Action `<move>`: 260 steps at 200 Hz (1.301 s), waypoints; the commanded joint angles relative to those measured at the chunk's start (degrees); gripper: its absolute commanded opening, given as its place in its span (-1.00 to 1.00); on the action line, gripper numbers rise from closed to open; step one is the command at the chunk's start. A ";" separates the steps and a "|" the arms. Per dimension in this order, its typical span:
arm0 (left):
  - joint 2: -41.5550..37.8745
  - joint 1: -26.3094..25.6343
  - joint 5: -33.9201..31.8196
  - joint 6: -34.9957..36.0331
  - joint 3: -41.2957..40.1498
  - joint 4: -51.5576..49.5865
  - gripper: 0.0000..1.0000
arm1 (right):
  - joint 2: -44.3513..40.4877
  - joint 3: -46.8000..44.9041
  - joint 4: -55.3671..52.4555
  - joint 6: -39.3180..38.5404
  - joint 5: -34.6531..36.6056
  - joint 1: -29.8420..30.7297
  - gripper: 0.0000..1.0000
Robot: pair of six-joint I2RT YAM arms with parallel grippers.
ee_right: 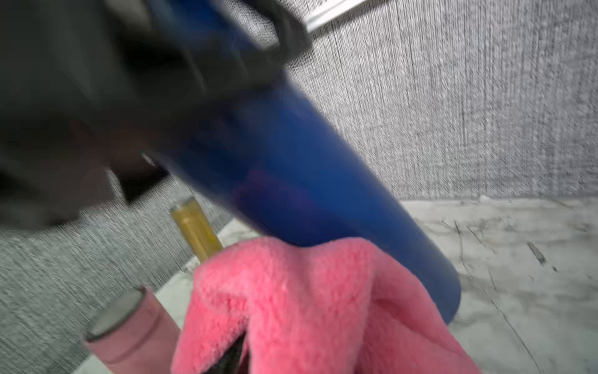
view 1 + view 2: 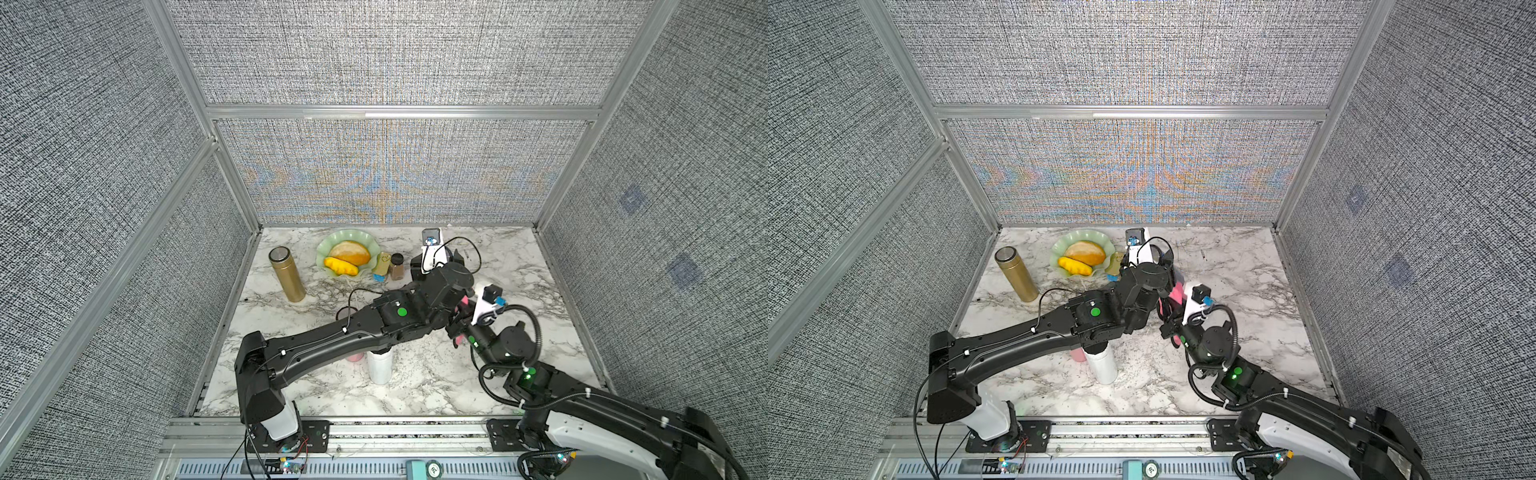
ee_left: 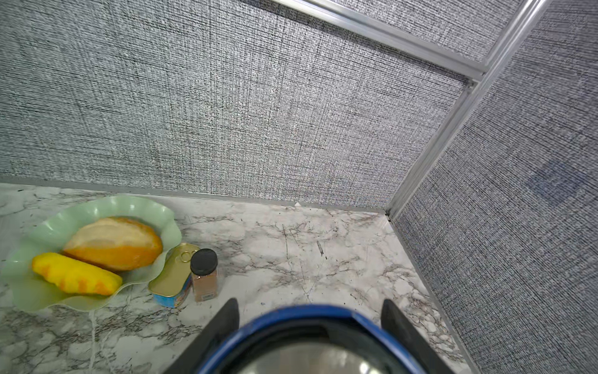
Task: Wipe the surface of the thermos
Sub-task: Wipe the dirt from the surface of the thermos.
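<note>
Left tool (image 3: 310, 312): we are clamping it on the blue thermos (image 1: 307, 181) near the top end, with a finger on either side of the rim. Gripping high is leaving the wall bare for wiping.
Thermos position: we are holding it toward the back of the desk (image 2: 519, 270), near the spice jar (image 3: 204, 275). It is looking lifted off the marble and tilted. The left arm is hiding most of it in both top views, so we are not calling the exact angle.
Right tool (image 2: 456, 326): we are pinching the pink cloth (image 1: 307, 301) in it. The cloth is bunching over the fingers and hiding the pads.
Contact: we are pressing the cloth against the thermos wall near the base end.
Why two arms: one is bracing the thermos so cloth pressure is not tipping it, and the other is doing the rubbing.
Bystanders: the gold thermos (image 2: 287, 274), white thermos (image 2: 380, 368) and pink thermos (image 1: 129, 333) are standing upright, not in use. The green plate (image 3: 97, 207) and can (image 3: 171, 278) are sitting just beside the jar.
Risk: we are judging that the rim grip could slip under side load.
</note>
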 commanded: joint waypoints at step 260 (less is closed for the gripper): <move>17.00 0.17 1.87 -25.66 29.89 -35.87 -1.00 | 9.14 -2.62 19.48 -2.99 6.08 0.05 -1.00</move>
